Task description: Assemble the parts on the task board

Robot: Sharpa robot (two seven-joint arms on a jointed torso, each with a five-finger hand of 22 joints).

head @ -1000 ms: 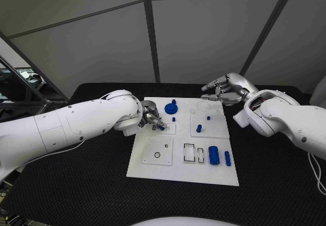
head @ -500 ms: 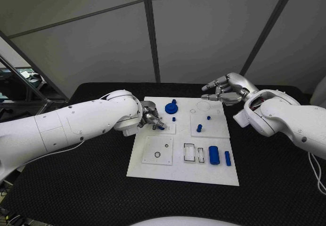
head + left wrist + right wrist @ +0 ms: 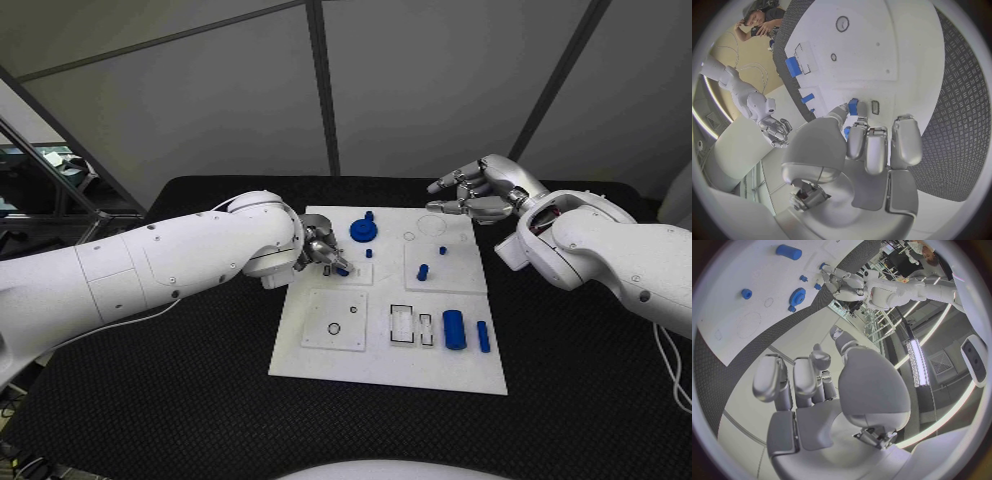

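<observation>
We see the white board [image 3: 387, 370] in the middle of the black table [image 3: 173, 400]. Our left hand [image 3: 323, 253] pinches a small blue peg [image 3: 852, 106] right over the board. Our right hand [image 3: 473, 192] hangs past the board's far edge, fingers apart, holding nothing.

a black table [image 3: 173, 400] with a textured top stands before grey wall panels [image 3: 418, 90].

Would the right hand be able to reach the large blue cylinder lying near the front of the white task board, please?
Probably yes: the right hand is open, and nothing stands above the large blue cylinder on the white task board.
</observation>
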